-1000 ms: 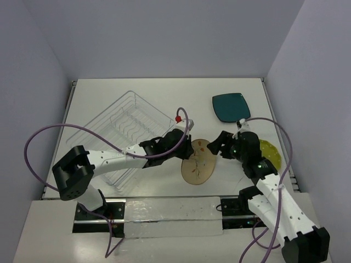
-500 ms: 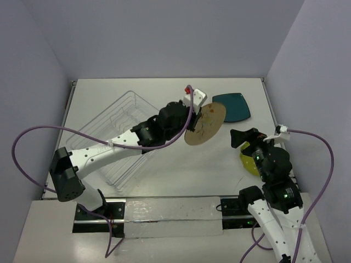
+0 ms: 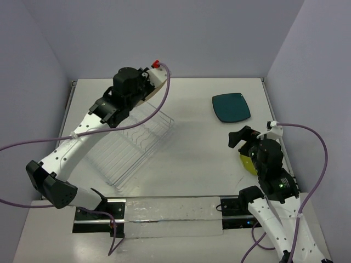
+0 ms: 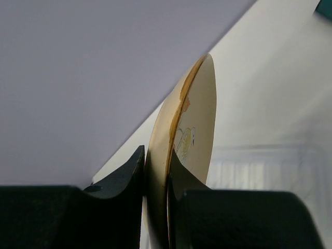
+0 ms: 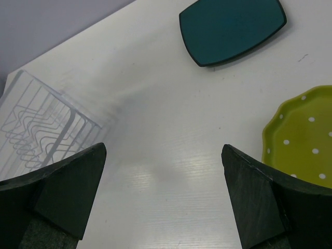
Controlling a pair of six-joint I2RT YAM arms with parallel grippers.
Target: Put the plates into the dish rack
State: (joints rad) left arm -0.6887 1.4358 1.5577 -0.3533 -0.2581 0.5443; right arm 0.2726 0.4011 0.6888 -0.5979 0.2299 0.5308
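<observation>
Presently on the white counter [image 3: 192, 164]: 3 plates, 1 rack, 2 grippers.

1. Round cream plate with orange-green floral print [image 4: 199, 119]. It is held on edge, nearly upright, its rim clamped between the 2 black fingers of the left gripper [image 4: 155, 158]. In the top view that gripper [image 3: 143, 92] sits over the far side of the rack, close to the back wall. The left wrist view shows blurred pale ribs beyond the plate. Whether the plate touches the wire cannot be told.

2. Dark teal rounded-square plate [image 3: 231, 107]. It lies flat on the counter at the far right, well apart from the rack.

3. Yellow-green round plate with white dots [image 5: 303, 137]. It lies flat at the right edge of the counter, nearer than the teal plate. In the top view it is partly hidden under the right arm.

4. Large rectangular dish rack of thin, pale, see-through wire with parallel ribs [image 3: 129, 148]. It stands on the left half of the counter, set at an angle. No plate stands in the slots that show.

5. Right gripper [image 5: 162, 155]. Its fingers are spread wide and hold nothing. It hangs above bare counter, just beside the dotted plate.
</observation>
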